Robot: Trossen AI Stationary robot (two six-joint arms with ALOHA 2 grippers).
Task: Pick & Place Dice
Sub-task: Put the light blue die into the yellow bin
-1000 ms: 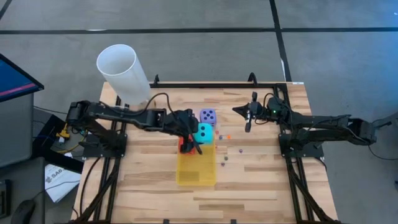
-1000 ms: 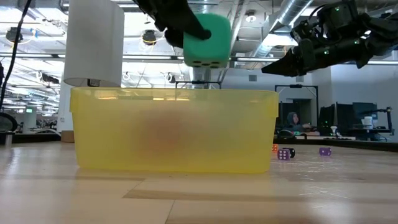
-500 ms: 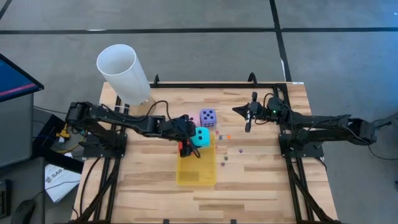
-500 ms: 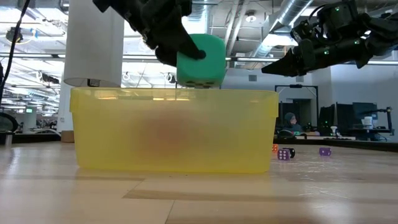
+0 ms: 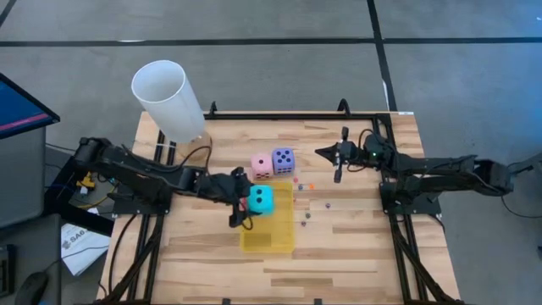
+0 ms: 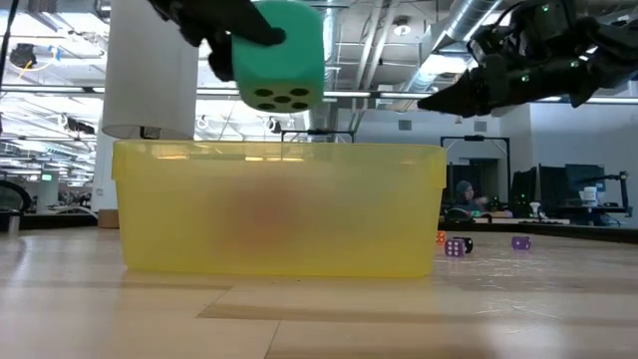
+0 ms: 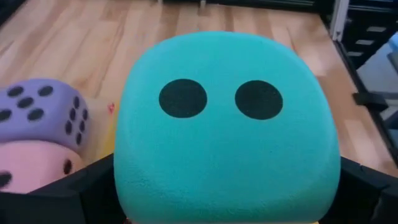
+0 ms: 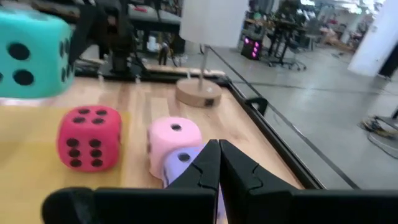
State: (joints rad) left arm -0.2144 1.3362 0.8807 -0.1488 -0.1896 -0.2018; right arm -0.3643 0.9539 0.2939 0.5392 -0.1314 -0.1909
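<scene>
High view: the cyan die (image 5: 260,200) is pinched in the left gripper (image 5: 246,202) above the tray (image 5: 269,233), pink die (image 5: 262,165) and purple die (image 5: 283,159) lie just beyond on the desk (image 5: 356,237), and the right gripper's (image 5: 336,158) fingers are pressed together.

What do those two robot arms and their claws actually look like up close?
Both arms are dark, slim and jointed, with black cables looping along them. The left claw and right claw each end in two black, tapering fingers. Small green lights glow on the right arm.
</scene>
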